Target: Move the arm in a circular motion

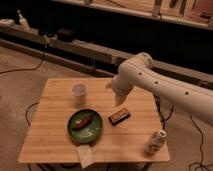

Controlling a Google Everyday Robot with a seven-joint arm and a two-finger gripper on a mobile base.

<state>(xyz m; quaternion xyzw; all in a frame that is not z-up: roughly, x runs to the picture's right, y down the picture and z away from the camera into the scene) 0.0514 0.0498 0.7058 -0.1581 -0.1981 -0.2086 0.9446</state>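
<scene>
Arm (pixel 165 82) enters from the right edge of the view, thick white tube with dark dots, elbow joint high over the table's far edge near its right corner. From the elbow it bends down and narrows to the claw (pixel 119 99), which hangs above the table (pixel 55 140) surface toward the far right part of it. The claw stands part open and has hold of nothing; nothing visibly hangs from it.

On the table: a white cup (pixel 79 92) upright near the far edge, left of the claw and apart from it. A green plate (pixel 85 126) sits mid-table toward the near edge, with a brownish piece of food on it. A small dark bar (pixel 119 117) lies just right of the plate, close below the claw. A white bottle (pixel 155 142) stands at the near right corner. A pale napkin (pixel 85 155) overhangs the near edge below the plate.

Cables trail on the floor on both sides of the table.
</scene>
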